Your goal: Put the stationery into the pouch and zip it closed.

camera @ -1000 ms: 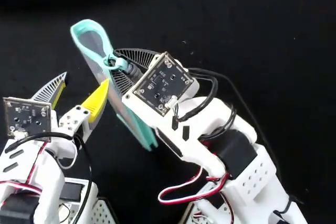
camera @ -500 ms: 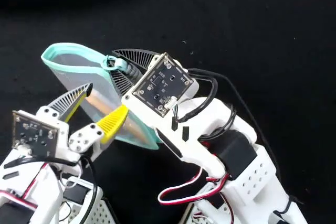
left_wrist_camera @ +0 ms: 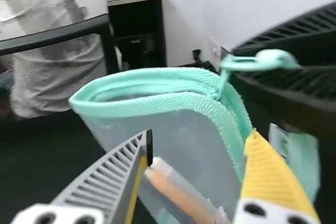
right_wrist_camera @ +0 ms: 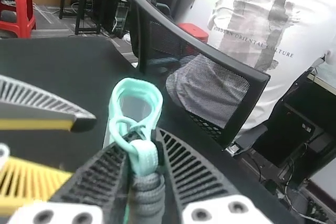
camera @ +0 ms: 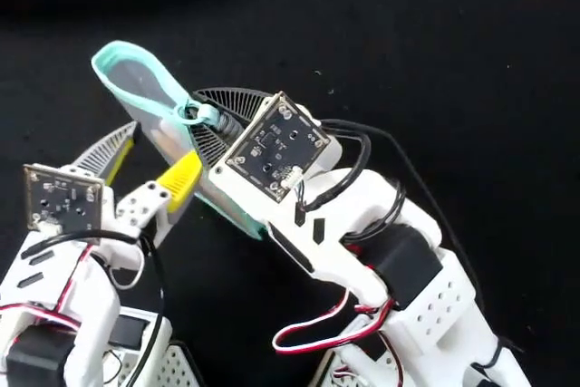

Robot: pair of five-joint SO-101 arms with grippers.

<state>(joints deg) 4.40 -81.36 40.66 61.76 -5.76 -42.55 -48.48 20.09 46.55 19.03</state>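
Black cloth tabletop [camera: 471, 70]. Mint-green mesh zip pouch [camera: 145, 97], stood up on edge, between both arms. Right gripper [camera: 207, 118]: clamped tight on mint-green zip pull [right_wrist_camera: 140, 153] at pouch top. Left gripper [camera: 163, 147]: spread wide, straddling pouch's side wall, gripping nothing. Orange pen-like stationery [left_wrist_camera: 176, 195] inside, behind mesh.

A pouch [camera: 136, 79] of grey mesh, edged in mint green, is held tilted above the tabletop [camera: 453, 61]. Its mint zip pull [right_wrist_camera: 140, 158], set at one end of the top edge, is clamped between the fingers of the right gripper [right_wrist_camera: 143, 142]. An orange, pencil-like stick [left_wrist_camera: 176, 195] is seen inside through the mesh.
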